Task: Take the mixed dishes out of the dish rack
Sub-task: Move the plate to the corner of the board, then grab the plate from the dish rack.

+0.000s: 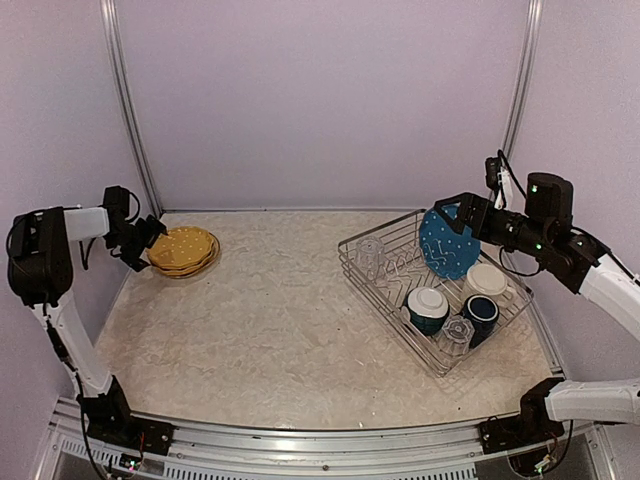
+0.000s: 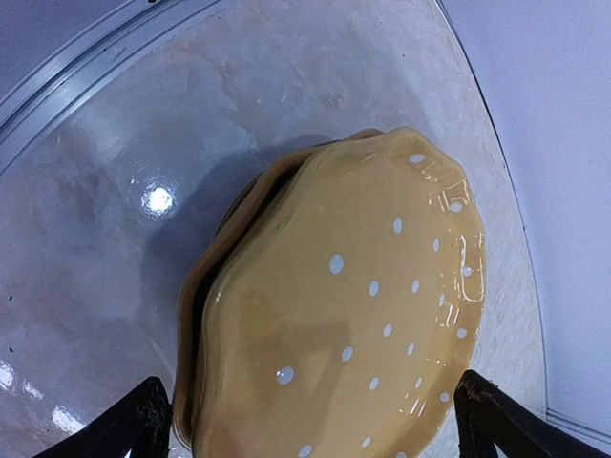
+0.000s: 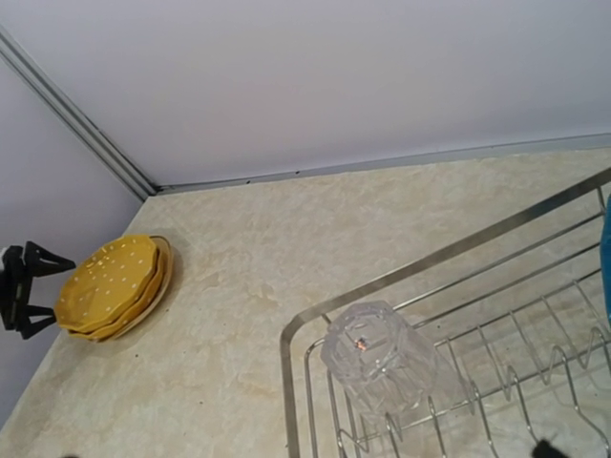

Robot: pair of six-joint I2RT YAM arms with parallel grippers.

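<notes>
Closest to us stand the two arms, fixed at the near edge of the table (image 1: 280, 310), one on each side. We see the big silver dish rack (image 1: 348, 258) sitting at a slant on the right part of the table. On the far left of the table, out of the rack, lie the orange plates (image 1: 183, 250) in a small stack, and a pale plate (image 3: 166, 275) peeks out from under them. The left tool (image 1: 148, 247) is wide open by the left edge of that stack, and it grips nothing. The blue plate with white dots (image 1: 447, 245) stands on its edge at the far side of the rack. The right tool (image 1: 452, 210) hangs wide open right by the top edge of this plate; we cannot tell if it touches it. Lower down in the rack sits the teal bowl (image 1: 428, 308), its white inside showing. Just to its right is the navy mug (image 1: 480, 312), and the cream mug (image 1: 487, 280) sits behind that one. One clear glass (image 1: 370, 255) stands upside down in the rack's far left corner. The second clear glass (image 1: 455, 338) is at the near corner, just in front of the bowl and the navy mug.
</notes>
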